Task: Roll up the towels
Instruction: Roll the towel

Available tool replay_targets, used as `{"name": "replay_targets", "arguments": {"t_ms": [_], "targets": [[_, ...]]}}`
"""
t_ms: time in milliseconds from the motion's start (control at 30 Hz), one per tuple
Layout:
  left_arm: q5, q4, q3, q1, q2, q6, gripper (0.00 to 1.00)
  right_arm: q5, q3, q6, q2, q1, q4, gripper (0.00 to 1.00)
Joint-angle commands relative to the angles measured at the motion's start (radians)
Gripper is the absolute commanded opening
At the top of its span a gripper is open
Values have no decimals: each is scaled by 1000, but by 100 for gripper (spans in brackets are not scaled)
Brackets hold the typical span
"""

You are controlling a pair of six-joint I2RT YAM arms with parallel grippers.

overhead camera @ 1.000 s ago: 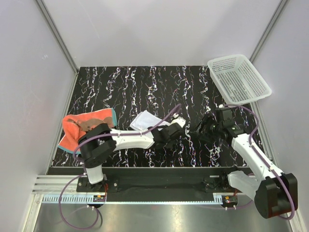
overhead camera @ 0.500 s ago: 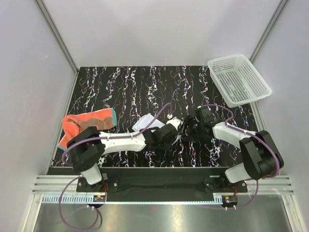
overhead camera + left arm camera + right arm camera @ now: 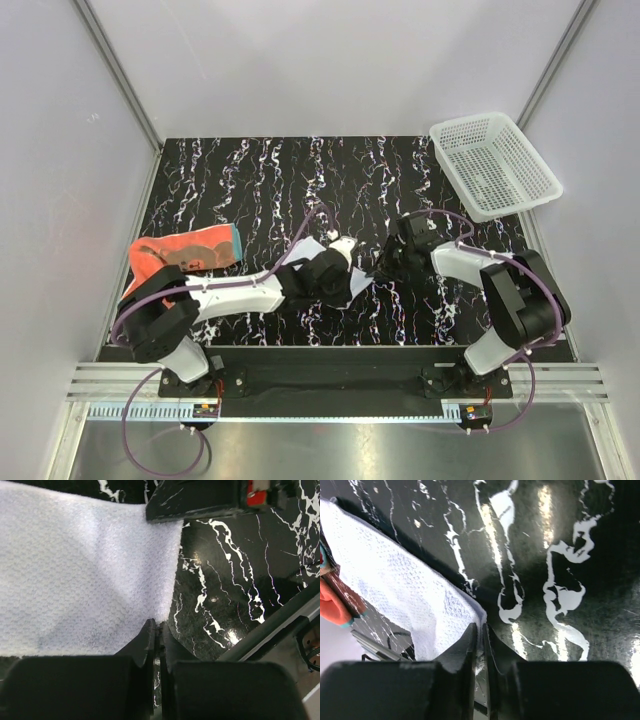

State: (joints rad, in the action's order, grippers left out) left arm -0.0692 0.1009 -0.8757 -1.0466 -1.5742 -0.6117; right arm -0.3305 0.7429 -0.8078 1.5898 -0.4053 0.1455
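The white towel point(image 3: 75, 580) lies spread on the black marbled table near the centre point(image 3: 353, 286). My left gripper point(image 3: 157, 627) is shut, pinching the towel's near right corner. My right gripper point(image 3: 483, 630) is shut on another corner of the white towel point(image 3: 415, 605), and its black fingers point(image 3: 200, 502) show at the top of the left wrist view. From above, the left gripper point(image 3: 350, 266) and the right gripper point(image 3: 378, 262) sit close together, and the arms hide much of the cloth. The orange-red towel point(image 3: 185, 255) with teal edging lies crumpled at the table's left edge.
A white mesh basket point(image 3: 495, 165) stands at the back right corner, partly off the table. The left arm's link stretches across the near middle of the table. The orange cloth point(image 3: 332, 605) shows at the left edge of the right wrist view.
My right gripper has swung left across the table to the white towel and closed on its corner. My left gripper has shifted slightly left, still pinching the towel.
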Motion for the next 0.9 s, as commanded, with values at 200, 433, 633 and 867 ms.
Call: {"name": "replay_targets", "arguments": {"t_ms": [200, 433, 633, 867], "targets": [[137, -145, 132, 74, 117, -97, 0, 169, 210, 102, 27, 2, 239, 28], [239, -289, 245, 125, 137, -218, 0, 307, 364, 176, -8, 29, 417, 57], [336, -461, 339, 186, 152, -368, 0, 275, 336, 196, -120, 31, 396, 56], [347, -497, 394, 232, 203, -543, 0, 29, 144, 156, -283, 30, 182, 45]]}}
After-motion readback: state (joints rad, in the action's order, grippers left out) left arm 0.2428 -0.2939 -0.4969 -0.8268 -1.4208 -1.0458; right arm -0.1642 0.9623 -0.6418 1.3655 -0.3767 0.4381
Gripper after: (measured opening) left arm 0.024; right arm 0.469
